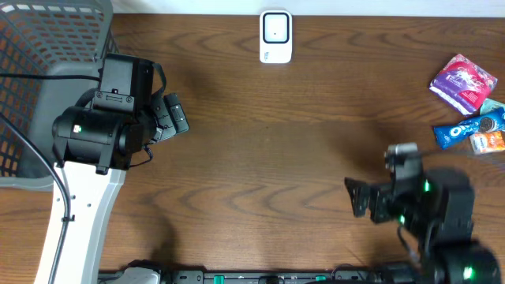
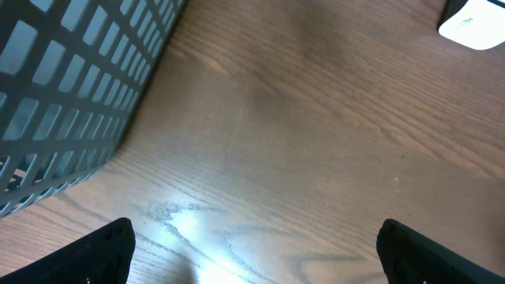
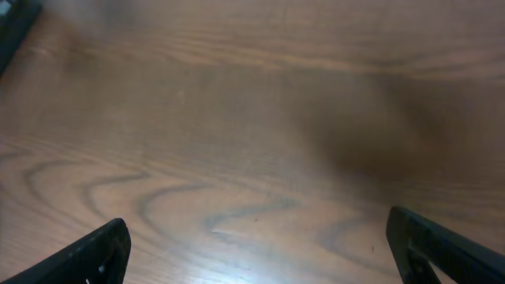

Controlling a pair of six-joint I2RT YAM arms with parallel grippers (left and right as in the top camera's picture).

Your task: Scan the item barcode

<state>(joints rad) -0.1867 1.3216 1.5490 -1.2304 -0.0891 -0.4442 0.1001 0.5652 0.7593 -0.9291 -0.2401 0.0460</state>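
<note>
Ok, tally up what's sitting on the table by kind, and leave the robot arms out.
Grey basket: 1
White scanner: 1
Snack packets: 3 (purple packet, blue Oreo packet, orange packet)
Total: 5
A teal scrap at the right edge may be a fourth packet, but it is too cut off to tell.

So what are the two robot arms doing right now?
Nothing is being held yet. The left end effector and the right end effector are both open over the bare wooden table. The snack packets lie untouched near the right arm, and the white scanner sits at the far side of the table. A grey basket stands by the left arm.
</note>
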